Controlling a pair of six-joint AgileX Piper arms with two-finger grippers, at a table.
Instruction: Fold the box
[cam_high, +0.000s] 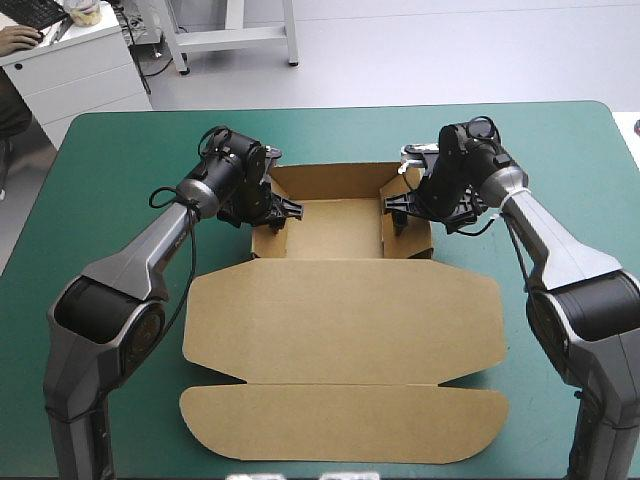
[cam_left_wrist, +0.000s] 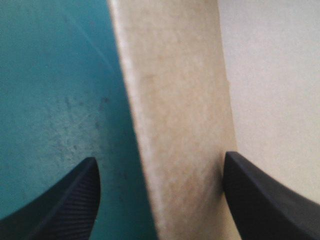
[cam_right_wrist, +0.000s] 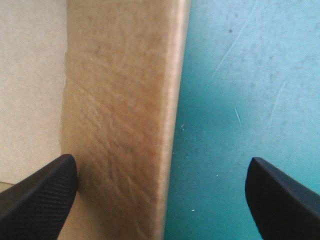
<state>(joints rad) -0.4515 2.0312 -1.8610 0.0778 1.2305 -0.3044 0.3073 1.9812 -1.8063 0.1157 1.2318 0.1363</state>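
Brown cardboard box mid-frame on teal-green counter: empty open tray toward upper middle, lid flat toward the bottom, long axis left to right. Left tool spread wide astride the tray's left wall; right tool likewise parted astride the right wall, each equally near.

Box wall between spread fingers of left gripper, likewise right gripper; teal-green cover free outside.
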